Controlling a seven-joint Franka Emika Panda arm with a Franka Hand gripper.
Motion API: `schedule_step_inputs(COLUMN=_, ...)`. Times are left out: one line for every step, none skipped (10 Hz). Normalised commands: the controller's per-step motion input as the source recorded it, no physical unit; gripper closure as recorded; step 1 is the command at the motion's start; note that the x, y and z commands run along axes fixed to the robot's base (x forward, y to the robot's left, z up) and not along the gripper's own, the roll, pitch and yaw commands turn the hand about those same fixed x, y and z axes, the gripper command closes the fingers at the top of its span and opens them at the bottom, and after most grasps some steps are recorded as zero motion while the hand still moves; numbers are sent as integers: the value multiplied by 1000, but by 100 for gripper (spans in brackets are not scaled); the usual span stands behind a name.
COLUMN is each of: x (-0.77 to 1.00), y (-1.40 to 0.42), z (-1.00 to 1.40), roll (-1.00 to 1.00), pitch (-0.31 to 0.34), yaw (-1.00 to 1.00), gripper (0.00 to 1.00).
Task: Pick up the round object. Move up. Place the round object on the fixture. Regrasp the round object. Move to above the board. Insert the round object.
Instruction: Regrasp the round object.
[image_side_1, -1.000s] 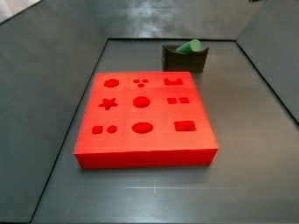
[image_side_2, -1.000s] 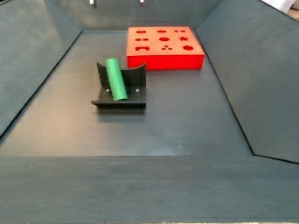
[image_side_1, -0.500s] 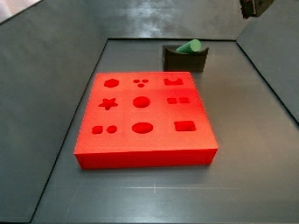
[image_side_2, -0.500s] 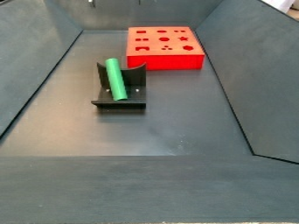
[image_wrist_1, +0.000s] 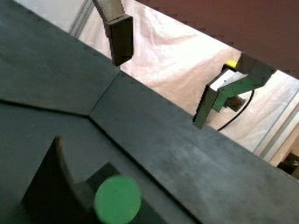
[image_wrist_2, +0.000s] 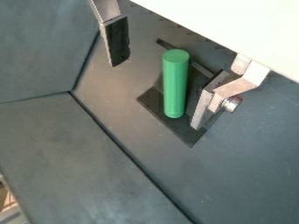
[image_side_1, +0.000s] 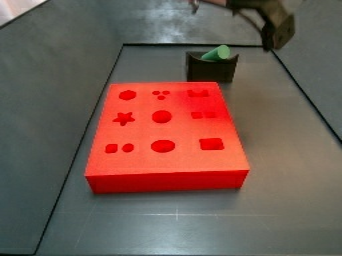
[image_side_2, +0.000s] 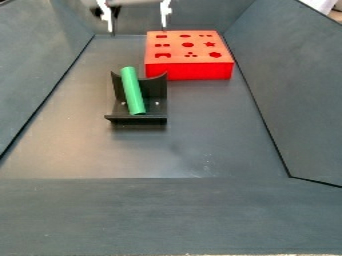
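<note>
Hanging high over the far end of the bin, the gripper (image_side_2: 134, 12) has its jaws spread wide, nothing between them; two fingers counted, one (image_wrist_2: 114, 37) a flat plate with a dark pad, its mate (image_wrist_2: 221, 94) on the opposite side of the peg as seen from the wrist. In a side view only the two pale fingertips dip into frame at the top edge, clear of everything below. One round object (image_side_2: 131, 91), a smooth green peg, lies on its side in the notch of the one fixture (image_side_2: 138, 116), which sits on the dark floor left of centre in that side view. In a wrist view the peg (image_wrist_2: 174, 82) shows full length between the finger lines but well below them, untouched; in a wrist view its round green end (image_wrist_1: 117, 199) faces the lens. One board (image_side_2: 189, 54), red, lies flat at the far right. Its cut-outs show in a side view (image_side_1: 163, 132): circles, star, squares, crown. In that side view the blurred gripper (image_side_1: 269, 20) hangs above the fixture (image_side_1: 211, 66).
</note>
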Motion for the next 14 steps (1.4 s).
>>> schedule_step_inputs(x=85, y=46, z=-1000, roll=97, pitch=4, yaw=140, gripper=0)
schedule_step_inputs(x=89, y=44, z=-1000, roll=93, pitch=-13, yaw=135, gripper=0)
schedule_step_inputs(x=99, y=38, z=-1000, roll=85, pitch=-46, yaw=118, gripper=0)
schedule_step_inputs(x=108, y=34, z=-1000, roll=82, pitch=-65, yaw=102, gripper=0)
schedule_step_inputs(x=115, y=27, z=-1000, roll=76, pitch=-80, yaw=77, gripper=0)
schedule_step_inputs(x=120, y=22, z=-997, roll=73, pitch=-85, yaw=65, gripper=0)
schedule_step_inputs(x=103, y=13, z=-800, roll=66, pitch=-86, yaw=37, gripper=0)
schedule_step_inputs(x=84, y=8, z=-605, roll=67, pitch=-81, yaw=17, gripper=0)
schedule_step_inputs(x=75, y=3, z=-461, roll=68, pitch=-73, yaw=4, gripper=0)
schedule_step_inputs(x=75, y=3, z=-367, roll=66, pitch=-64, yaw=-3, gripper=0)
schedule_step_inputs(x=56, y=0, z=-196, roll=59, pitch=-36, yaw=-7, gripper=0)
schedule_step_inputs(x=26, y=-1, z=-171, roll=56, pitch=-36, yaw=-13, gripper=0)
schedule_step_inputs(x=26, y=-1, z=-171, roll=56, pitch=-36, yaw=-13, gripper=0)
schedule_step_inputs(x=26, y=-1, z=-171, roll=56, pitch=-36, yaw=-13, gripper=0)
